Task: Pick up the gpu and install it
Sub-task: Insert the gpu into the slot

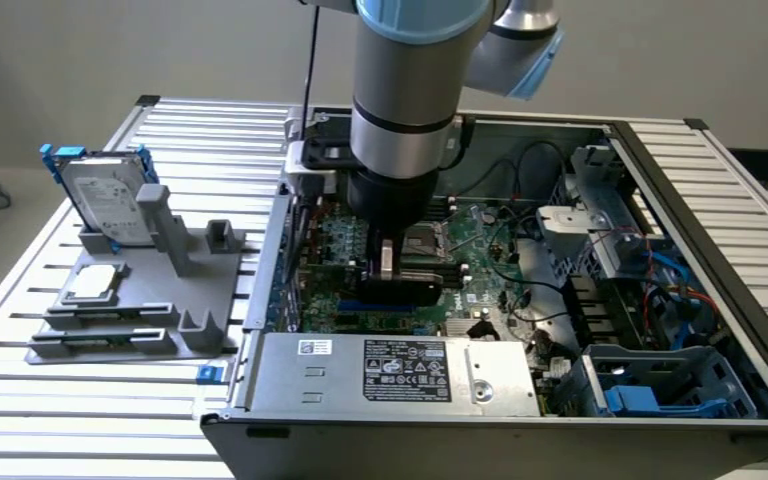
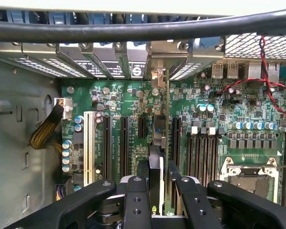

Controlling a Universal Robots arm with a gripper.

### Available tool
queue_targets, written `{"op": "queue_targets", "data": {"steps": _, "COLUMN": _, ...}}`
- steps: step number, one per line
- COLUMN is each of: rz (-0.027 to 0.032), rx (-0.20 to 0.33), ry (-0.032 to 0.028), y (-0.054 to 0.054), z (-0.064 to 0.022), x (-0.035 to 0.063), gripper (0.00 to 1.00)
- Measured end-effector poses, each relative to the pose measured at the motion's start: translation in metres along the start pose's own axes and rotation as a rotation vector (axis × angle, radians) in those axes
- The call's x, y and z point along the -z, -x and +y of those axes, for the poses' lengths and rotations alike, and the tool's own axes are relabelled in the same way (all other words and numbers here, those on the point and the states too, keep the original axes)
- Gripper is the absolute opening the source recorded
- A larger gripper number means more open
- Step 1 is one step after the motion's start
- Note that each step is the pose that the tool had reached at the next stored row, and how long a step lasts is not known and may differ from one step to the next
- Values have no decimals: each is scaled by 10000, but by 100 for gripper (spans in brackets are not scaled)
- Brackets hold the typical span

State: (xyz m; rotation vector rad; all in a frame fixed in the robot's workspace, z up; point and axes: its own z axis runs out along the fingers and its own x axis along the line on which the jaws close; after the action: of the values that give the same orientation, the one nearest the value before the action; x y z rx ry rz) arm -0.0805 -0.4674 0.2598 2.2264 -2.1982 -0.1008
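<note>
Inside the open computer case (image 1: pixel 704 190) on the slatted worktop (image 1: pixel 117 420) is where it's all happening right now. The pick-up part looks done to me: the gripper (image 2: pixel 158 181) is closed on the gpu (image 2: pixel 156 143), one black finger on each side of the card, which you see edge-on from the wrist view. The card hangs low over the motherboard (image 2: pixel 124 100), running in line with the long black expansion slots (image 2: pixel 107 143) and pointing toward the perforated slot covers at the back wall of the case. Honestly I can't tell whether its edge is already pushed into a slot or just sits above one, so I'd call the install part underway, not finished, since the gripper hasn't let go. The arm (image 1: pixel 404 100) comes almost straight down from above, wrist vertical, gripper buried in the middle of the case between the back wall and the grey power supply (image 1: pixel 404 370) at the front. Off to the exterior view's left, the grey holder (image 1: pixel 137 320) has the hard drive (image 1: pixel 97 195) in its blue frame standing in it, well apart from the action.
</note>
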Motion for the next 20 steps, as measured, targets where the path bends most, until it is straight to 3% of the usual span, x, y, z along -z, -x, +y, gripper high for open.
{"op": "queue_targets", "data": {"steps": 5, "rz": -29, "rx": 17, "ry": 0, "y": 0, "z": 0, "x": -6, "gripper": 27}}
{"op": "queue_targets", "data": {"steps": 20, "rz": -30, "rx": 21, "ry": 0, "y": 0, "z": -17, "x": 13, "gripper": 27}}
